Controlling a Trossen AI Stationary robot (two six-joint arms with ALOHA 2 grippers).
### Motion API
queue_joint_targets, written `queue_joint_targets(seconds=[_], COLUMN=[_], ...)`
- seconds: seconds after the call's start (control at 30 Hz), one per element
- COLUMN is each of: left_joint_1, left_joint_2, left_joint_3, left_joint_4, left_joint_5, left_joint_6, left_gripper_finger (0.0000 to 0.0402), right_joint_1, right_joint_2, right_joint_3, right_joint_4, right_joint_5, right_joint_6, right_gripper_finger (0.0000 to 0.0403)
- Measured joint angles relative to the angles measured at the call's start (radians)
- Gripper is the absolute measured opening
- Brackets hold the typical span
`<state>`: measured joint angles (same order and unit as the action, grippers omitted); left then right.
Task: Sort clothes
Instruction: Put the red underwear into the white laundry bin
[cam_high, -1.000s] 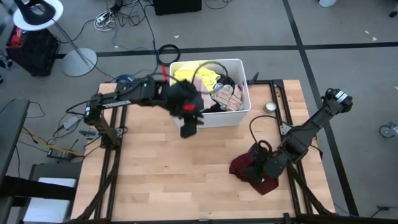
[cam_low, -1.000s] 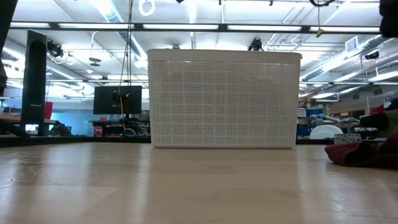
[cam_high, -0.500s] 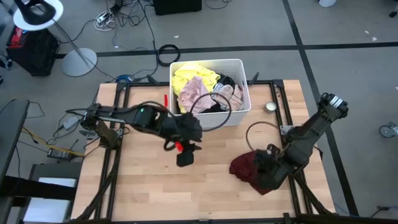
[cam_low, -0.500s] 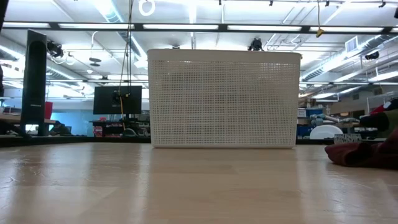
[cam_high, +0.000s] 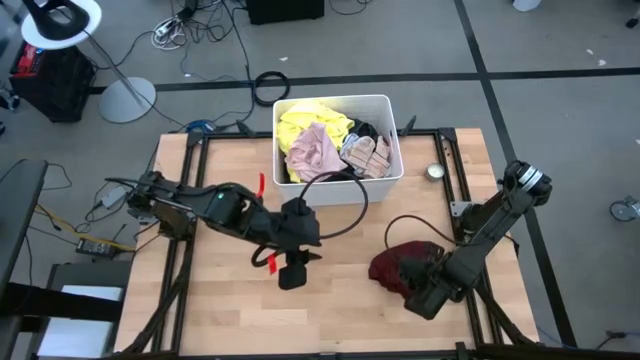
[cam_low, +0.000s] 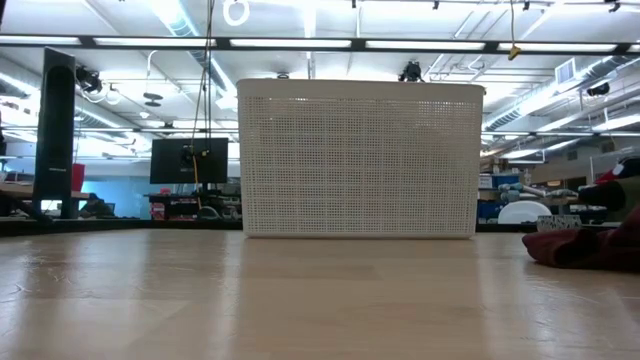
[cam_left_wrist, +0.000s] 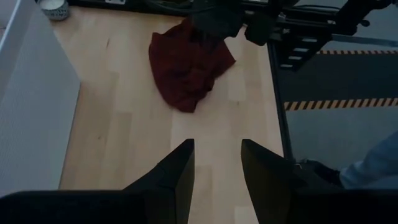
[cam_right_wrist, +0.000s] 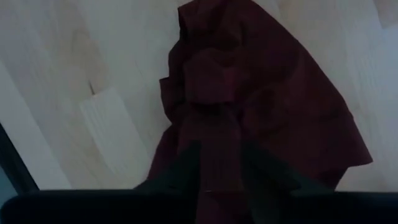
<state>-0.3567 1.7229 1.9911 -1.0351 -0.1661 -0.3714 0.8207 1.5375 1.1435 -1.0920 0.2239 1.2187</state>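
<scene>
We've got the right hand (cam_high: 424, 296) above the maroon garment (cam_high: 395, 266) near the surface's right edge, fingers part open, so it's not gripping. Left hand (cam_left_wrist: 216, 163) hovers mid-surface, fingers apart, empty; other clothes (cam_high: 318, 145) sit in the bin (cam_high: 388, 103) at the far edge. Risk imo: a thin pinch slips when lifted.

arms: black, jointed | left arm (cam_high: 215, 205): red tags, looping black cable | right arm (cam_high: 490, 225): black cable loop
</scene>
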Motion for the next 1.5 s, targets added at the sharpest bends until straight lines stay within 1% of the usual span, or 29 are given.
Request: queue_joint_targets(seconds=[0.17, 0.27, 0.33, 0.43, 0.6, 0.67, 0.77, 0.87, 0.97, 1.07, 1.17, 1.2, 1.23, 1.3, 1.4, 1.5], left_joint_1=[-0.006, -0.005, -0.004, -0.002, 0.008, 0.010, 0.010, 0.010, 0.010, 0.010, 0.010, 0.010, 0.011, 0.011, 0.011, 0.013], left_joint_2=[0.000, 0.000, -0.009, -0.038, -0.146, -0.206, -0.309, -0.408, -0.515, -0.634, -0.735, -0.768, -0.801, -0.864, -0.941, -1.010], left_joint_3=[0.000, -0.003, -0.046, -0.155, -0.415, -0.522, -0.657, -0.779, -0.901, -1.014, -1.110, -1.135, -1.158, -1.201, -1.260, -1.301], left_joint_4=[0.014, 0.036, 0.088, 0.160, 0.399, 0.474, 0.526, 0.558, 0.633, 0.710, 0.730, 0.723, 0.720, 0.708, 0.658, 0.595], left_joint_5=[-0.002, -0.002, -0.002, 0.014, 0.083, 0.085, 0.050, 0.025, 0.020, 0.019, 0.006, 0.002, -0.003, -0.018, -0.033, -0.052], left_joint_6=[0.005, 0.056, 0.079, 0.091, 0.079, 0.070, 0.023, -0.032, -0.052, -0.052, -0.053, -0.053, -0.052, -0.050, -0.051, -0.054], left_gripper_finger=[0.0137, 0.0137, 0.0137, 0.0137, 0.0137, 0.0137, 0.0137, 0.0137, 0.0137, 0.0137, 0.0137, 0.0137, 0.0137, 0.0137, 0.0137, 0.0137], right_joint_1=[0.000, 0.000, 0.000, 0.000, -0.003, -0.008, -0.013, -0.031, -0.066, -0.105, -0.145, -0.160, -0.174, -0.201, -0.237, -0.261], right_joint_2=[-0.001, -0.001, -0.001, -0.001, -0.001, 0.001, 0.014, 0.035, 0.055, 0.064, 0.054, 0.045, 0.037, 0.020, -0.002, -0.020], right_joint_3=[-0.012, -0.053, -0.080, -0.113, -0.184, -0.226, -0.259, -0.275, -0.285, -0.281, -0.252, -0.242, -0.230, -0.193, -0.103, 0.023], right_joint_4=[0.019, 0.084, 0.144, 0.189, 0.256, 0.309, 0.334, 0.342, 0.359, 0.369, 0.373, 0.361, 0.353, 0.318, 0.201, 0.057], right_joint_5=[0.000, -0.001, -0.001, -0.001, 0.015, 0.010, 0.012, 0.044, 0.048, 0.035, 0.035, 0.034, 0.035, 0.035, 0.045, 0.122], right_joint_6=[-0.023, -0.042, -0.045, -0.043, -0.042, -0.047, -0.041, -0.037, -0.049, -0.045, -0.046, -0.053, -0.060, -0.062, -0.070, -0.072], right_gripper_finger=[0.0158, 0.0194, 0.0215, 0.0240, 0.0260, 0.0263, 0.0261, 0.0246, 0.0209, 0.0139, 0.0043, 0.0023, 0.0015, 0.0015, 0.0006, 0.0006])
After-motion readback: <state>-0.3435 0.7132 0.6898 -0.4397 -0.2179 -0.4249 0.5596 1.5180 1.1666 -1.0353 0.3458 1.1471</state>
